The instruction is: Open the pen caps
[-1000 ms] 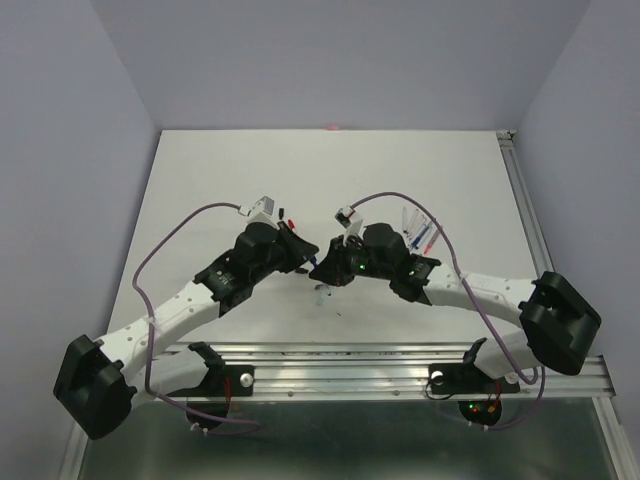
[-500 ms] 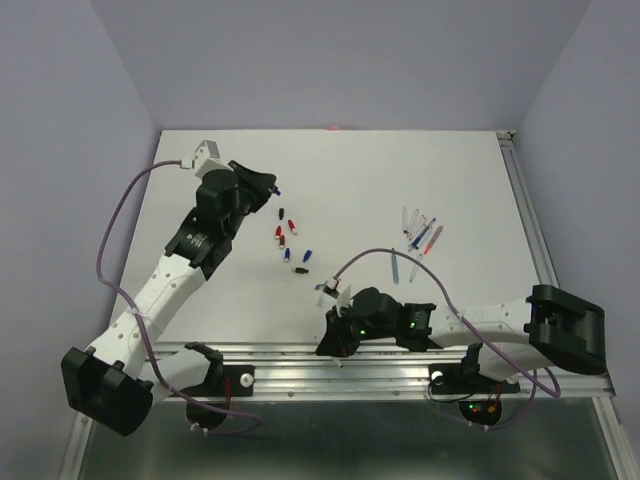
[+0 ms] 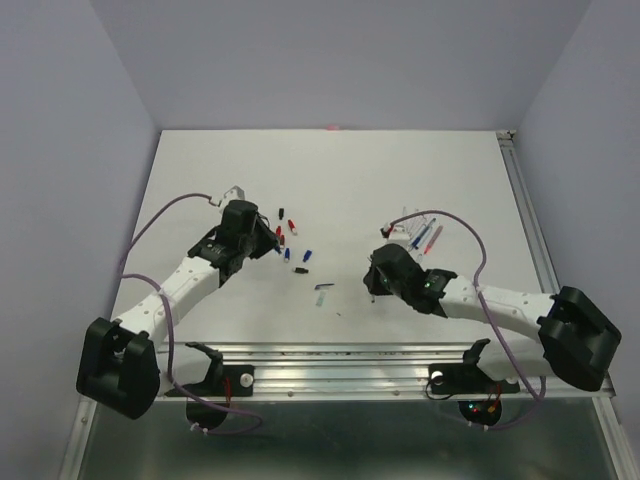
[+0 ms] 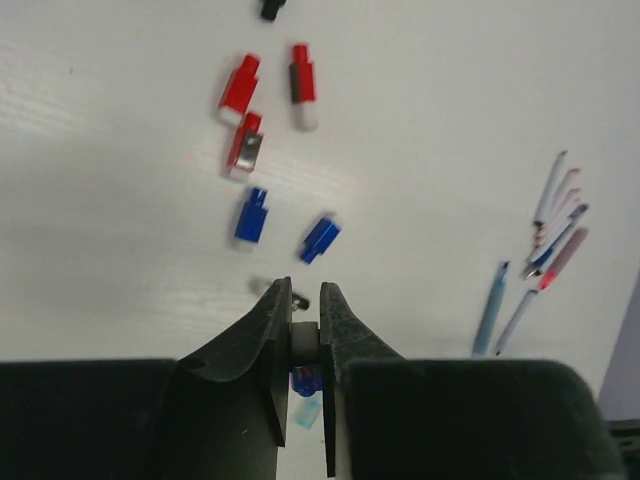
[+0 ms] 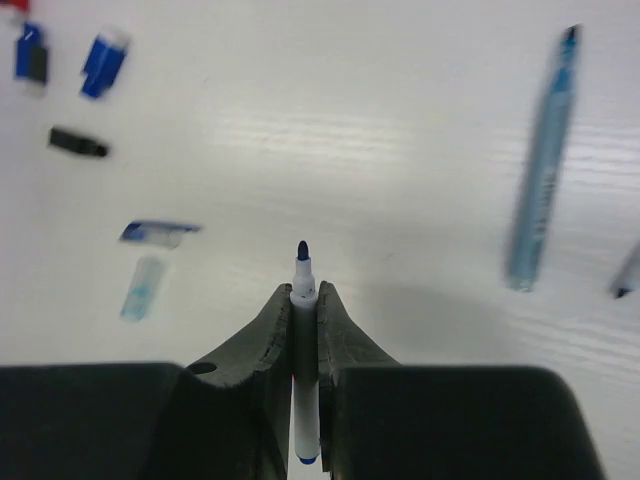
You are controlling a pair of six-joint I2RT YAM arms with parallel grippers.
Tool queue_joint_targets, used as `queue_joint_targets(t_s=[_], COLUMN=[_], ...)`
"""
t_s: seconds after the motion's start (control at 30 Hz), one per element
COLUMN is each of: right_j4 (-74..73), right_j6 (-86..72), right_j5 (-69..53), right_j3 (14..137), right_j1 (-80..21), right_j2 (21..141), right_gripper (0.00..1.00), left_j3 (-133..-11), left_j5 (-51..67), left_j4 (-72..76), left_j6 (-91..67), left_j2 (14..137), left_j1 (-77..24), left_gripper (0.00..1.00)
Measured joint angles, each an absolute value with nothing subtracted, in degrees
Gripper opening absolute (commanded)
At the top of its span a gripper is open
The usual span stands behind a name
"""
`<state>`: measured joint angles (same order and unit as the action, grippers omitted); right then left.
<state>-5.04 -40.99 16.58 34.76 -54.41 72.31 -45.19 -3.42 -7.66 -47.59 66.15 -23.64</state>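
Both arms have shifted within the last half-second. The left gripper (image 3: 273,240), earlier farther back over the table (image 3: 350,170), now stands just beside the loose caps (image 3: 292,226). The right gripper (image 3: 375,280), earlier low by the near rail, has swung up toward the row of pens (image 3: 422,236).

The two grippers are well apart, each carrying its own piece. From this the pull on this pen is judged complete, leaving only the set-down of the two halves.

Right wrist view: the fingers (image 5: 335,330) are closed flat on the held pen (image 5: 302,270). Its barrel runs along the gap between them, and its bare blue tip juts just past the fingertips, clear of the table. Another pen (image 5: 540,190) lies well to the right of it.

Left wrist view: the fingers (image 4: 262,340) are pinched on the held cap (image 4: 305,342). This is a stubby piece, pale at its outer end with blue showing lower in the gap, seated just behind the fingertips. Ahead of them, apart from the fingers, lie two blue caps (image 4: 251,215) and three red caps (image 4: 238,88).

Whether the pens in the row still wear caps is too small to tell.
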Motion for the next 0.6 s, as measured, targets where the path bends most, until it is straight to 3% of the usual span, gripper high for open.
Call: queue_joint_targets(t_s=[0.1,0.4,0.5,0.6], right_j4=[-8.14,-11.16,-12.03,-12.58], right_j6=[-39.86,-36.01,-35.73,-35.44], right_j5=[21.04,25.41,26.57,27.05], right_j3=[36.97,42.7,44.23,45.25], right_j1=[-47.88,-42.24,-40.97,-40.86], right_j2=[74.48,86.11,89.25,90.39], right_gripper=[0.08,0.15,0.21,0.37], left_j3=[-41.17,-36.95,-36.75,-36.75], left_j5=[-2.24,-2.81,-3.27,-3.49], left_j4=[-10.33,-12.21,-12.29,-12.27], left_j6=[-47.18,-46.76,-46.76,-46.76], left_j2=[68.4,68.79,70.08,72.64], left_j1=[-25.47,-28.71,-28.84,-29.26], left_gripper=[0.0,0.03,0.06,0.06])
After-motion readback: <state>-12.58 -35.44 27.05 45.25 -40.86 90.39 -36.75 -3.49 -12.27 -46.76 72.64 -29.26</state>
